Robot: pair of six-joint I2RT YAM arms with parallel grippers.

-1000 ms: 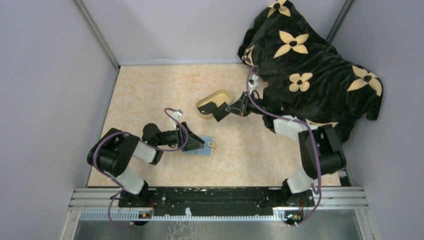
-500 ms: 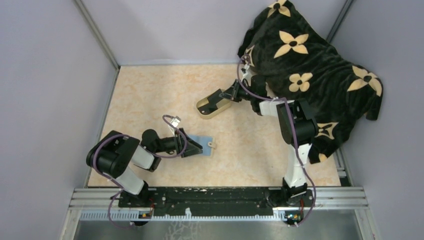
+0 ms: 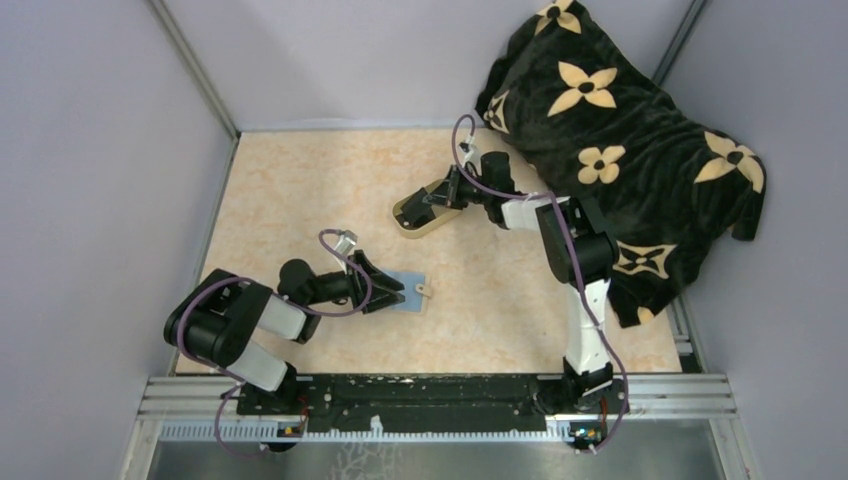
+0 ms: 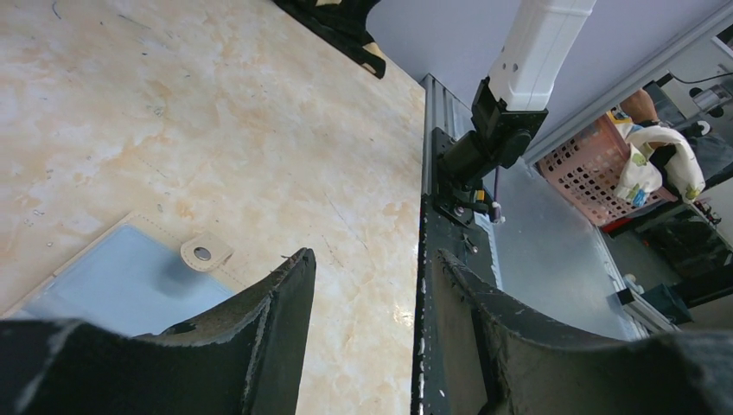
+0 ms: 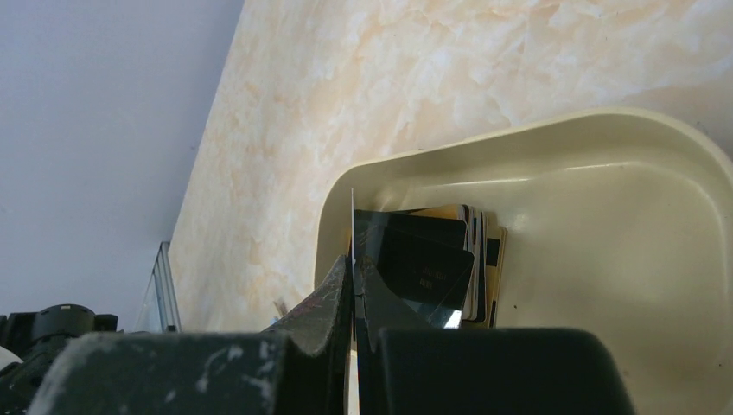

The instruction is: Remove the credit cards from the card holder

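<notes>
The card holder (image 3: 412, 287) lies open on the table, blue-grey face up, its tan tab (image 4: 206, 253) pointing right. My left gripper (image 3: 390, 289) hovers over its left part, open, with nothing between its fingers (image 4: 373, 259). My right gripper (image 3: 428, 203) reaches over the cream oval dish (image 3: 403, 214) and is shut on a thin credit card (image 5: 353, 216), seen edge-on between the jaws (image 5: 353, 264). Several more credit cards (image 5: 432, 259) lie stacked at the left end of the dish (image 5: 605, 207).
A black blanket with cream flowers (image 3: 620, 130) covers the back right corner, close behind the right arm. Grey walls enclose the table on three sides. The metal rail (image 3: 430, 390) carrying the arm bases runs along the near edge, and the right arm's base (image 4: 497, 138) stands on it.
The right arm has swung left and away from me, carrying its card lower over the dish. The left gripper has barely shifted on the card holder.
</notes>
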